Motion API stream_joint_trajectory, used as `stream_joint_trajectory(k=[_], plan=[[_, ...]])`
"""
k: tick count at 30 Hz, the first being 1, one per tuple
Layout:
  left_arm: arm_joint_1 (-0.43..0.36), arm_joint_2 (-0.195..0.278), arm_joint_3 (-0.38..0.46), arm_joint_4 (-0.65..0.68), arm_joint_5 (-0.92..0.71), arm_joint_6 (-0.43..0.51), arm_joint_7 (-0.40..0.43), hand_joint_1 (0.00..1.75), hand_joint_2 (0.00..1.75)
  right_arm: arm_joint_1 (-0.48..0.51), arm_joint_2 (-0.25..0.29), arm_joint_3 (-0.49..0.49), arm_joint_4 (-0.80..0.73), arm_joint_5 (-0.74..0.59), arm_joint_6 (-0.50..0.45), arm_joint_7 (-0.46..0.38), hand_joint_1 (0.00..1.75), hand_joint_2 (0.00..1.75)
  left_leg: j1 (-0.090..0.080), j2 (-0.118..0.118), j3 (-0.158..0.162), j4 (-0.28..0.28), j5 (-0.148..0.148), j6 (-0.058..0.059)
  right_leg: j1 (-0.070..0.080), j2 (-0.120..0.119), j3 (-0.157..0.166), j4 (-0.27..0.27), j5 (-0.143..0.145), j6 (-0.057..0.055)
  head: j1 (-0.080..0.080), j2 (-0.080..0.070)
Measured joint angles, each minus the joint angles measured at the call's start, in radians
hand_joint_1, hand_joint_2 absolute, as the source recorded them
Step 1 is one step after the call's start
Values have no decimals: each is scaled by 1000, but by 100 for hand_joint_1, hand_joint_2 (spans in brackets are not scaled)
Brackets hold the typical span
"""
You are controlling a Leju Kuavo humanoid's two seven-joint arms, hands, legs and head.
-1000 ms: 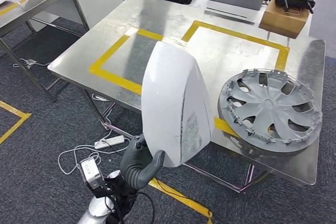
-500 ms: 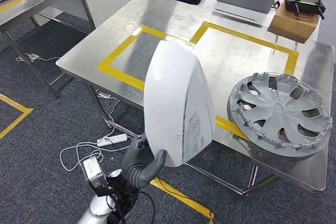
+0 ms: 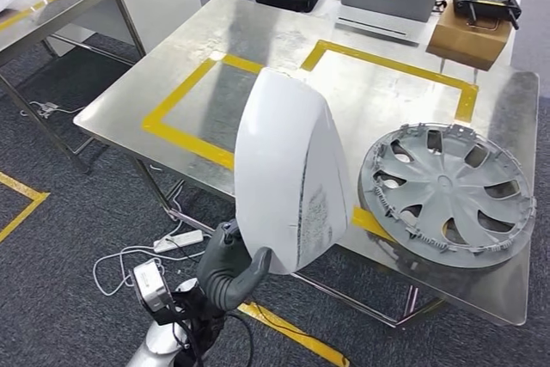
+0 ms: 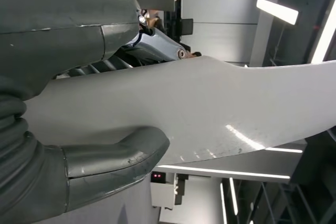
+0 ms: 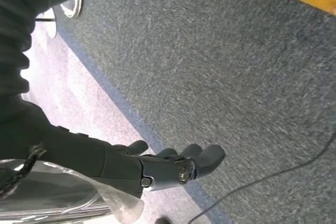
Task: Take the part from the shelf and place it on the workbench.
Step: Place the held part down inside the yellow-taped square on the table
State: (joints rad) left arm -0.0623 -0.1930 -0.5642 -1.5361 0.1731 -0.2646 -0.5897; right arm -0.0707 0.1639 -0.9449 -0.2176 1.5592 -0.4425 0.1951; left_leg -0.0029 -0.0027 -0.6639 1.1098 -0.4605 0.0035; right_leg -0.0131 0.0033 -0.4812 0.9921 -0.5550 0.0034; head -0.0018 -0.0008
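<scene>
left hand (image 3: pixel 229 266): grips white mirror cover (image 3: pixel 289 169) at its lower edge, thumb across
right hand (image 5: pixel 158 166): fingers loosely apart, holding nothing
counter (image 3: pixel 272 36): hubcap (image 3: pixel 448 195) at 3 o'clock of cover

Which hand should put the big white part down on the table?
The left hand, most likely: it already grips the white part beside the workbench. The right hand hangs over the floor, holding nothing.
</scene>
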Motion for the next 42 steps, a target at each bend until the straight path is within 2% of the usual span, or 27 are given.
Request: stream_joint_trajectory(k=[1,2,5,6,7,9,10,11,12,13,14,16,17,21,23,25,26,27,28,30,31,32,33,37,39,41,42], plan=[[0,0,0,0,0,0,0,175,175,0,1,0,0,0,0,0,0,175,-3,0,18,-46,22,8,1,1,4,0,-7,5,0,0],[0,-1,0,0,0,1,0,175,175,-1,1,0,0,0,0,0,0,175,-6,0,26,-68,28,15,2,1,4,0,-13,11,2,0],[0,-3,0,0,0,2,1,175,175,-5,2,0,0,-1,0,0,0,175,-5,-2,36,-80,20,26,0,-4,7,-6,-26,26,4,0],[-1,-4,0,0,0,2,1,175,175,-7,2,0,0,-1,0,0,0,175,-2,-2,42,-87,19,30,0,-4,3,6,-39,30,5,0],[-2,-5,0,0,0,2,1,175,175,-9,2,0,0,-1,0,0,0,175,1,-1,48,-94,20,34,1,-4,-12,38,-60,33,7,0],[-4,-5,0,1,0,1,2,175,175,-9,2,0,0,-1,0,0,0,175,3,0,52,-98,17,40,-1,-4,-82,162,-117,39,9,0],[-3,-5,0,1,0,1,2,175,175,-8,2,0,0,-1,0,0,0,175,3,0,52,-98,15,41,-2,-4,-123,226,-136,41,9,0],[-3,-5,0,1,0,1,2,175,175,-7,2,0,0,-1,0,0,0,175,3,-1,54,-98,12,41,-2,-4,-154,265,-137,44,9,0],[-2,-5,0,2,0,1,2,175,175,-7,2,0,0,-1,0,0,0,175,3,-2,56,-97,10,40,-3,-4,-167,266,-116,46,9,0],[-2,-5,0,2,0,1,2,175,175,-6,1,0,0,-2,0,0,0,175,3,-3,60,-97,6,38,-4,-4,-160,226,-75,47,10,0],[-2,-5,0,2,0,1,2,175,175,-6,1,0,0,-2,0,0,0,175,4,-5,65,-95,2,34,-7,-5,-137,157,-27,48,10,0],[-3,-5,0,2,0,1,3,175,175,-7,0,0,0,-2,0,0,0,175,1,-6,70,-90,-6,23,-8,-3,-92,45,31,45,10,0],[-3,-5,1,2,0,1,3,175,175,-7,0,0,0,-2,0,-1,0,175,-1,-6,70,-87,-8,19,-7,-1,-81,21,39,41,9,0],[-3,-4,1,2,6,5,5,175,175,-5,0,0,0,-4,0,-3,0,175,0,-5,66,-74,-18,2,-5,2,-74,17,42,16,5,0],[-3,-3,2,2,8,8,6,175,175,-5,0,0,0,-4,0,-3,0,175,2,-3,34,5,-68,-8,-8,0,-71,14,43,5,1,0],[-1,-2,2,2,11,11,8,175,175,-5,0,0,0,-5,0,-3,0,175,3,-2,-26,142,-131,-14,-7,-2,-70,14,42,1,-1,0],[0,-2,3,2,12,12,8,175,175,-4,0,0,0,-5,0,-3,0,175,3,-2,-47,189,-144,-14,-6,-2,-70,14,41,0,-1,0],[1,-1,3,2,14,12,8,175,175,-4,0,0,0,-5,0,-3,0,175,3,-2,-53,202,-136,-12,-5,-2,-68,15,41,-1,-1,0],[2,-1,3,2,15,13,8,175,175,-3,0,0,0,-5,0,-3,0,175,3,-2,-40,174,-110,-8,-4,-2,-66,15,40,-1,-1,0],[2,-1,3,2,17,14,9,175,175,-4,0,0,0,-5,0,-3,0,175,0,-2,25,42,-40,6,-3,0,-61,14,38,1,-1,0],[1,-2,3,2,17,14,9,175,175,-4,0,0,0,-5,0,-3,0,175,-2,-2,53,-16,-18,13,-1,1,-60,15,36,3,0,0],[1,-2,3,2,18,14,9,175,175,-4,1,0,0,-5,0,-3,0,175,-5,-2,72,-57,-10,18,1,1,-60,15,35,5,0,0],[1,-2,3,2,20,15,9,175,175,-4,1,0,0,-5,0,-3,0,175,-7,-1,78,-73,-14,21,1,1,-63,15,35,8,0,0],[2,-4,4,2,27,17,13,175,175,-5,1,0,0,-6,1,-3,0,175,-2,-2,83,-96,-12,28,1,-4,-68,15,30,26,1,0],[0,-5,4,2,29,17,14,175,175,-6,1,0,0,-7,1,-3,0,175,3,0,88,-107,-6,35,1,-4,-99,75,-9,34,4,0],[0,-5,4,2,33,17,15,175,175,-5,1,0,0,-8,1,-4,0,175,2,2,87,-108,-5,38,0,-3,-162,204,-68,39,5,0],[1,-5,4,3,34,17,16,175,175,-4,1,0,0,-8,2,-4,0,175,1,2,86,-108,-5,38,0,-4,-190,258,-83,41,5,0]])
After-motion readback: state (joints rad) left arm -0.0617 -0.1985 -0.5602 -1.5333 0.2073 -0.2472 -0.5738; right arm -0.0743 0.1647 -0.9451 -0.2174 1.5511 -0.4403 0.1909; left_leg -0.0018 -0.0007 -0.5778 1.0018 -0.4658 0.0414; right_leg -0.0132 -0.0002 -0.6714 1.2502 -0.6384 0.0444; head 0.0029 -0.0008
